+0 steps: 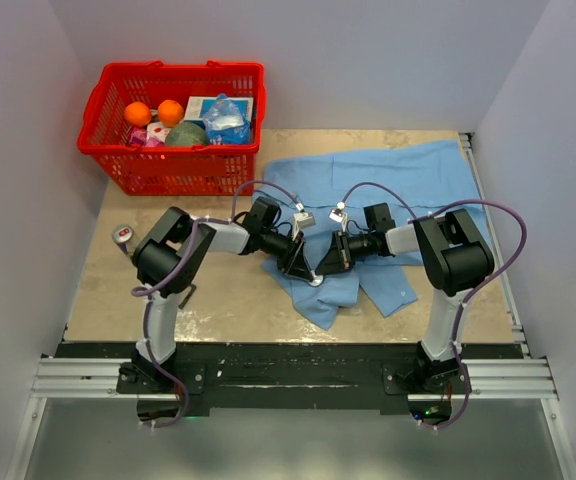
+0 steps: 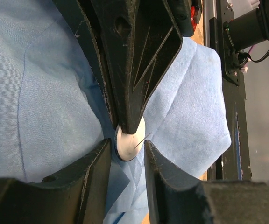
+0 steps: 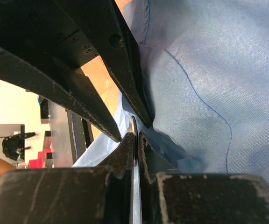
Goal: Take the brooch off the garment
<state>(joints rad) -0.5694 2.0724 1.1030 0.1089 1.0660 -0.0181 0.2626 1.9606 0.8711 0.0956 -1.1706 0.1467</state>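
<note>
The light blue shirt [image 1: 408, 180] lies spread on the table's right half, with a fold drawn toward the front. Both grippers meet over that fold. The brooch [image 2: 125, 148] shows its white back, dark rim and thin pin in the left wrist view. In the right wrist view it stands edge-on [image 3: 132, 125]. My right gripper [image 3: 137, 136] is shut on the disc, and one of its fingers [image 2: 134, 70] comes down on it from above. My left gripper [image 2: 127, 151] is open, its fingertips flanking the disc's lower edge over the cloth [image 2: 41, 93].
A red basket [image 1: 103, 110] with oranges and packets stands at the back left. A small red-and-white object [image 1: 121, 235] lies near the left arm. Grey walls close in on three sides. The arms' rail runs along the near edge.
</note>
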